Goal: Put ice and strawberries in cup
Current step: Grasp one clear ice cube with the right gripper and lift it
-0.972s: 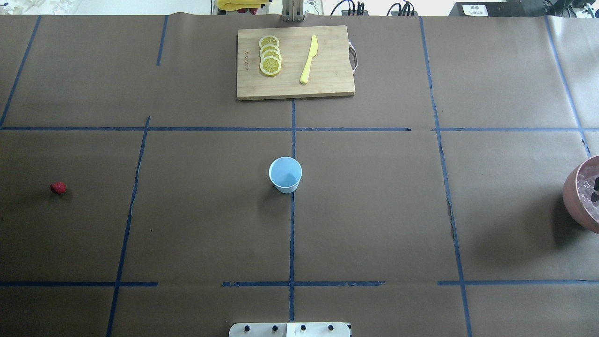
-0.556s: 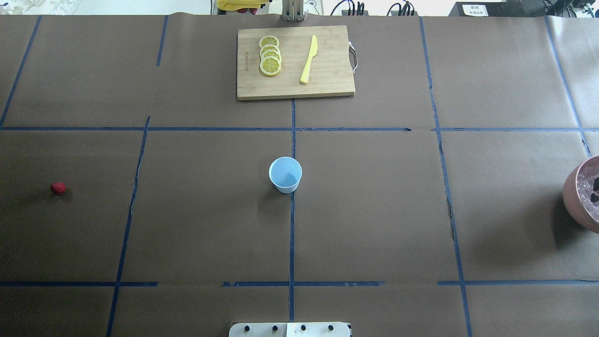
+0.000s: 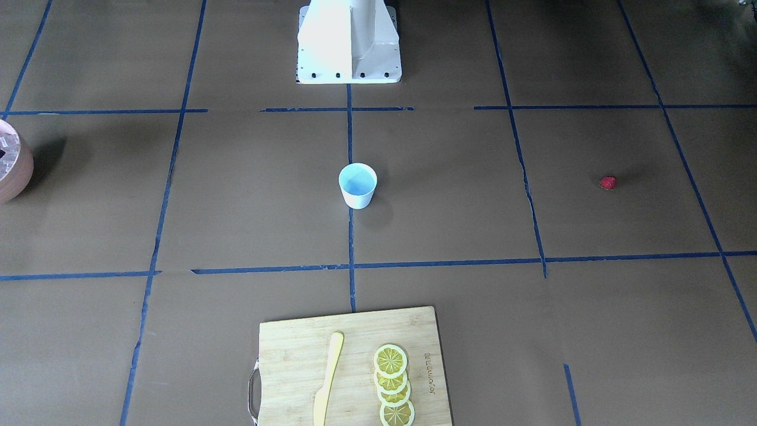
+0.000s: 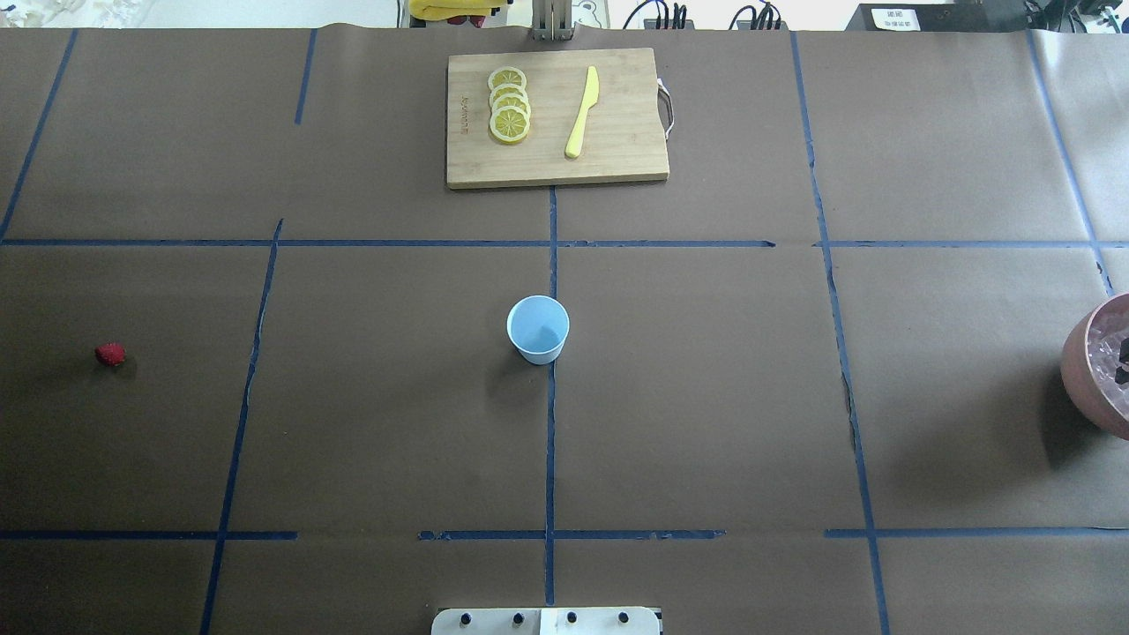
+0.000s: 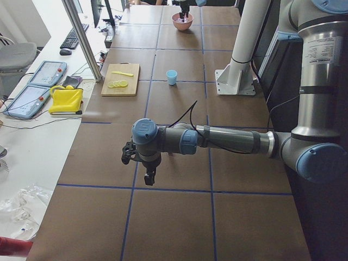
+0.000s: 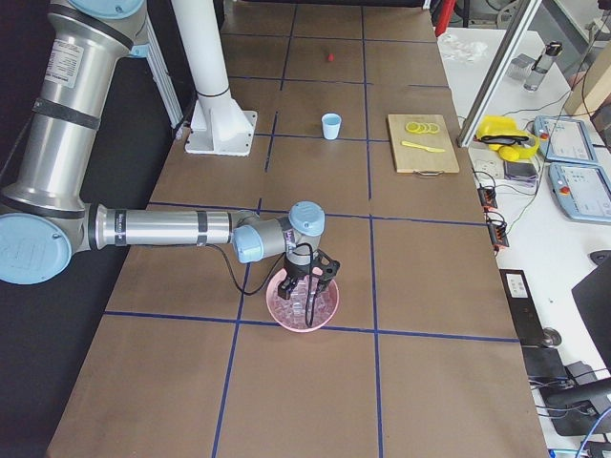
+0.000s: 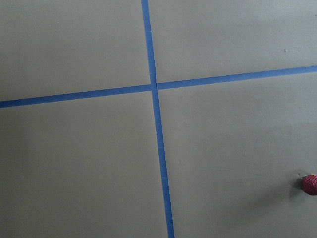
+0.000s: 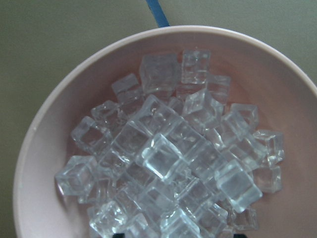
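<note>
The white cup [image 4: 538, 328] with a pale blue inside stands upright at the table's middle; it also shows in the front view [image 3: 357, 184]. It looks empty. The red strawberry [image 4: 110, 354] lies far left on the table, and at the right edge of the left wrist view [image 7: 310, 184]. Ice cubes [image 8: 168, 158] fill the pinkish bowl [image 4: 1085, 370] at the far right. My right gripper [image 6: 305, 289] hangs over the bowl, fingers apart just above the ice. My left gripper [image 5: 148, 175] hovers above the table near the strawberry; I cannot tell if it is open.
A wooden cutting board [image 4: 556, 116] at the far middle carries lemon slices [image 4: 509, 106] and a yellow knife [image 4: 582, 113]. Blue tape lines cross the brown table cover. The robot's base [image 3: 349, 41] stands at the near edge.
The dark part of the right gripper over the bowl has shifted very slightly. Cup, strawberry and board have not moved.
</note>
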Action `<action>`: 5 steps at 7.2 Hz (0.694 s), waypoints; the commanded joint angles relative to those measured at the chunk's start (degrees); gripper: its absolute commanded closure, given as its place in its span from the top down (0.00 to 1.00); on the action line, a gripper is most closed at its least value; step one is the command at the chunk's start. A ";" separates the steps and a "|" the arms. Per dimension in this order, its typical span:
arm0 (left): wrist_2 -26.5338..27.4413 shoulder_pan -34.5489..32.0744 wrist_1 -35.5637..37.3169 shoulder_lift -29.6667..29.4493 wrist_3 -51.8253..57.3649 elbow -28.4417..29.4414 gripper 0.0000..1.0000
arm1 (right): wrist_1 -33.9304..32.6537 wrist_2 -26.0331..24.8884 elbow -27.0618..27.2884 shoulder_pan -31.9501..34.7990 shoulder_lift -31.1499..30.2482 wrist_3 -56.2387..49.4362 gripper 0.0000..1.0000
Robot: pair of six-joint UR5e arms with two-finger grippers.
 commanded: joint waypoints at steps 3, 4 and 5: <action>0.00 0.00 0.35 0.18 0.00 -1.09 1.00 | 0.08 -0.09 -0.03 -0.32 0.00 0.07 0.65; 0.00 0.00 0.35 0.18 0.00 -1.10 1.00 | -0.01 -0.18 -0.03 -0.32 0.00 0.07 0.61; 0.00 0.00 0.35 0.18 0.00 -1.10 1.00 | 0.08 -0.35 -0.29 -0.32 0.00 0.07 0.60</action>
